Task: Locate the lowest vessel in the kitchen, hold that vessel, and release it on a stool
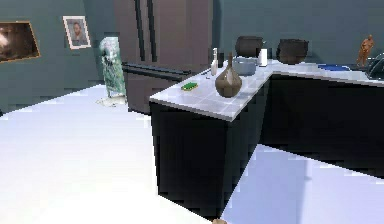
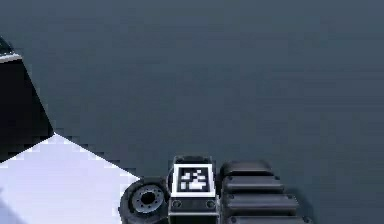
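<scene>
ahead, brown vase (image 1: 228,79) on kitchen counter (image 1: 212,105)

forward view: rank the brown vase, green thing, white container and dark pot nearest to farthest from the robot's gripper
The gripper sits by the robot's body, so this is judged from the robot.
1. The brown vase, on the counter's near end; the green thing to its left is too close to call.
2. The white container, farther along.
3. The dark pot, behind it.

place: home kitchen | L-shaped counter (image 1: 205,99) | tall dark fridge (image 1: 160,35) | framed picture (image 1: 76,31) on wall
</scene>
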